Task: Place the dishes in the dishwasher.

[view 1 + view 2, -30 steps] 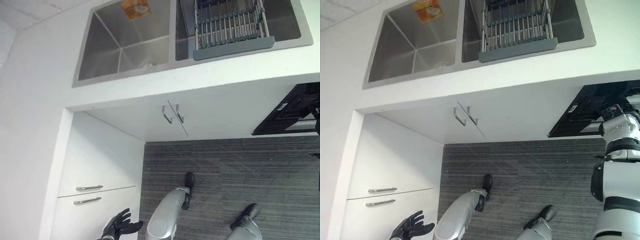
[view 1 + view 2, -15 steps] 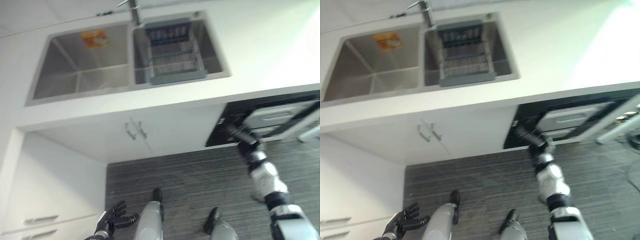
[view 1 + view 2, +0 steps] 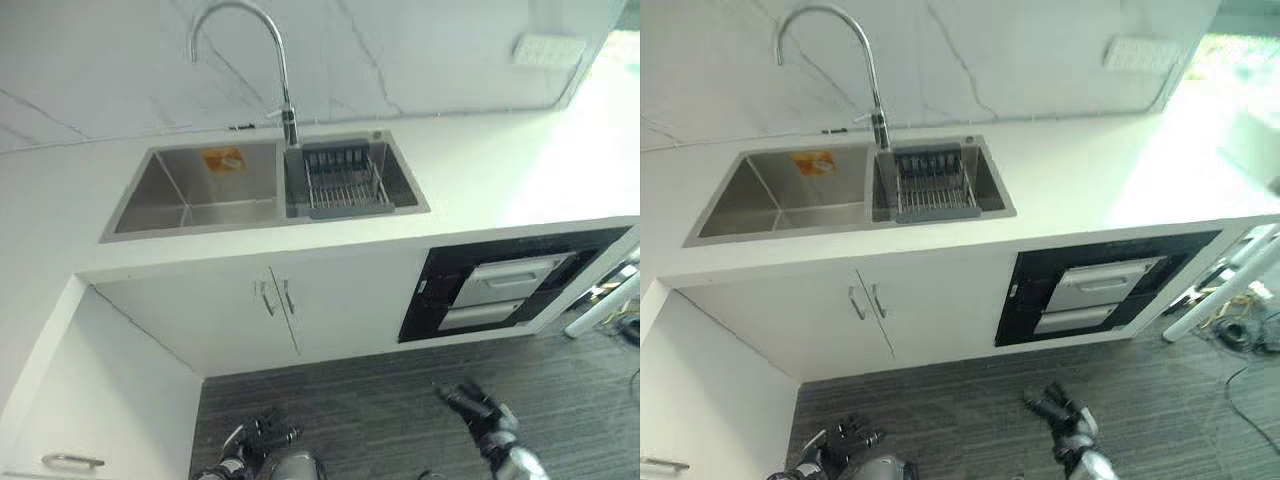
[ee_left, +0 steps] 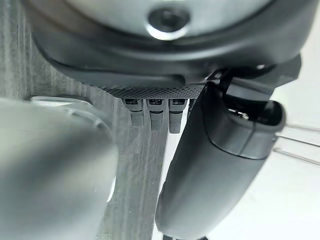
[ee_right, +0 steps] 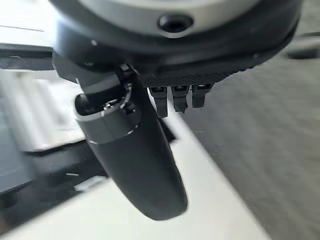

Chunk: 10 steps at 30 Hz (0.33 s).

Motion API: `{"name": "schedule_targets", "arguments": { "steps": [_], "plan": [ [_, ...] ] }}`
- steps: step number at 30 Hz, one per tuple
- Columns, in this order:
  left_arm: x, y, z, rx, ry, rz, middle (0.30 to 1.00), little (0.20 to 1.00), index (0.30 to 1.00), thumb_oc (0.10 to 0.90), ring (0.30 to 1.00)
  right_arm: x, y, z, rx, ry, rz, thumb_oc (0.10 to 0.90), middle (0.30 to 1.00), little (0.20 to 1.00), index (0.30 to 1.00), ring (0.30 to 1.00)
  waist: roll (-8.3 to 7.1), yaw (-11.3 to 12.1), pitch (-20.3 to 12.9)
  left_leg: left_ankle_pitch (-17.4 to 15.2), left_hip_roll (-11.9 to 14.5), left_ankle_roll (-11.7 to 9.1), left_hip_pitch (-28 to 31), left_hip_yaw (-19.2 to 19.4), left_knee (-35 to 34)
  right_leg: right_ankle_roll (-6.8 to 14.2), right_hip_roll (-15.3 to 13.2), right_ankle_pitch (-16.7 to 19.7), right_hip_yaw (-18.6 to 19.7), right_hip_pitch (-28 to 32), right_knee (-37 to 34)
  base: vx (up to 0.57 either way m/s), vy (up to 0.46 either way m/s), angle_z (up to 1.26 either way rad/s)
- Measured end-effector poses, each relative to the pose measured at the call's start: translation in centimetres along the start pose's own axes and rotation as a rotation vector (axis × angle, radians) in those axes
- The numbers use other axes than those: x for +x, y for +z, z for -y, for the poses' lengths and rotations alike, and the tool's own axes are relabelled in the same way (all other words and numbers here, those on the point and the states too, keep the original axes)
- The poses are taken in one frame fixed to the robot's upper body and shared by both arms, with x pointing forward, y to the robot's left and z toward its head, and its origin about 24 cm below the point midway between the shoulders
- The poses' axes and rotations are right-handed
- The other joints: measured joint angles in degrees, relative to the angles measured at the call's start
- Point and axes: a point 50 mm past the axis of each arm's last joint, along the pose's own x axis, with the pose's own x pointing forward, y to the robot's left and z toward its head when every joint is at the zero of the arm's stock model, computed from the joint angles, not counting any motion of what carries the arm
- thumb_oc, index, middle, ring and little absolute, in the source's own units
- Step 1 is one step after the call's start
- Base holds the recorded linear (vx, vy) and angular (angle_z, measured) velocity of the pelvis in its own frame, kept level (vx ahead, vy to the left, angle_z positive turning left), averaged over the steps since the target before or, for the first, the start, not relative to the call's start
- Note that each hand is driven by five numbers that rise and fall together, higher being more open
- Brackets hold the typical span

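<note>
The dishwasher (image 3: 500, 290) is a black front with silver panels, set under the white counter to the right of the sink. A grey wire dish rack (image 3: 345, 185) sits in the right basin; it holds no dishes. My left hand (image 3: 262, 437) hangs low over the floor by the cabinet, open and holding nothing. My right hand (image 3: 470, 405) is open too, low over the floor in front of the dishwasher and apart from it. Both wrist views show straight fingers (image 4: 152, 115) and empty hands (image 5: 175, 100).
A steel double sink (image 3: 190, 195) with a tall curved faucet (image 3: 285, 90) is set in the white counter (image 3: 480, 170). Below it are two cabinet doors with handles (image 3: 275, 297). A drawer unit (image 3: 70, 460) juts out at the left. The floor is grey carpet (image 3: 380, 400).
The camera has swung up, so the whole counter and back wall now show. My right hand has come away from the dishwasher front and hangs lower, near the floor.
</note>
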Motion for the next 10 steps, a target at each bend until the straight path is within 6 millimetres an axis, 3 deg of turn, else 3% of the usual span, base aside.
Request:
{"name": "schedule_targets", "arguments": {
  "steps": [1, 2, 4, 6, 7, 10],
  "plan": [
    [0.2, 0.2, -0.1, -0.006, 0.02, -0.005, 0.9, 0.9, 0.9, 0.8, 0.9, -0.4, -1.7, 0.4, -0.009, -0.015, -0.066, 0.8, 0.9, 0.9, 0.9, 0.9, -0.02, -0.4, 0.14, 0.16, -0.18, 0.23, 0.37, -1.19, 0.13, 0.62, 0.29, 0.4, 3.12, -1.77, 3.1, -0.03, -0.11, 0.52],
    [0.0, 0.0, -0.5, -0.006, 0.045, -0.02, 0.9, 0.9, 0.9, 0.8, 0.9, -0.6, -2.7, 0.5, -0.019, -0.031, -0.105, 0.8, 0.9, 0.9, 0.9, 0.9, 0.14, -0.92, -0.01, 0.84, 0.04, 0.21, 0.32, -1.58, -0.37, 2.03, 2.39, -2.39, 8.1, -3.42, 4.78, -0.03, -0.109, 0.28],
    [-0.3, -0.1, -1.6, -0.005, 0.085, -0.049, 0.9, 0.9, 0.9, 0.8, 0.9, -0.7, -2.7, 0.7, -0.044, -0.028, -0.107, 0.8, 0.9, 0.9, 0.9, 0.9, -0.05, -1.47, -0.12, 2.25, -0.74, -0.06, -0.43, -1.99, -2.44, 1.94, 6.68, -6.98, 14.18, -6.95, 5.99, -0.02, -0.101, 0.22],
    [-0.6, -0.5, -2.1, -0.012, 0.113, -0.061, 0.9, 0.9, 0.9, 0.8, 0.9, -0.7, -2.3, 1.3, -0.129, -0.034, -0.115, 0.8, 0.9, 0.9, 0.9, 0.9, 0.09, -1.78, -0.13, 4.07, -3.31, -0.49, -0.29, -2.25, -5.59, 0.7, 8.12, -9.28, 13.62, -8.24, 6.67, -0.01, -0.14, 0.35],
    [-0.9, -1.4, -2.3, -0.05, 0.135, -0.071, 0.9, 0.9, 0.9, 0.8, 0.9, -0.9, -2.2, 1.8, -0.186, -0.041, -0.125, 0.8, 0.9, 0.9, 0.9, 0.9, 0.55, -1.5, -0.51, 5.4, -5.62, -0.75, 1.16, -2.28, -8.7, -1.22, 9.83, -10.4, 13.27, -7.33, 5.94, 0.01, -0.156, 0.3],
    [-1.4, -3.1, -2.3, -0.114, 0.152, -0.097, 0.9, 0.9, 0.9, 0.8, 0.9, -1.1, -2.5, 2.2, -0.198, -0.048, -0.138, 0.8, 0.9, 0.9, 0.9, 0.9, 3.79, -0.94, -1.55, 5.35, -6.68, -2.21, 2.29, -1.51, -11.58, -3.65, 12.56, -10.52, 9.98, -3.33, 2.38, 0.03, -0.096, 0.15]
  ]
}}
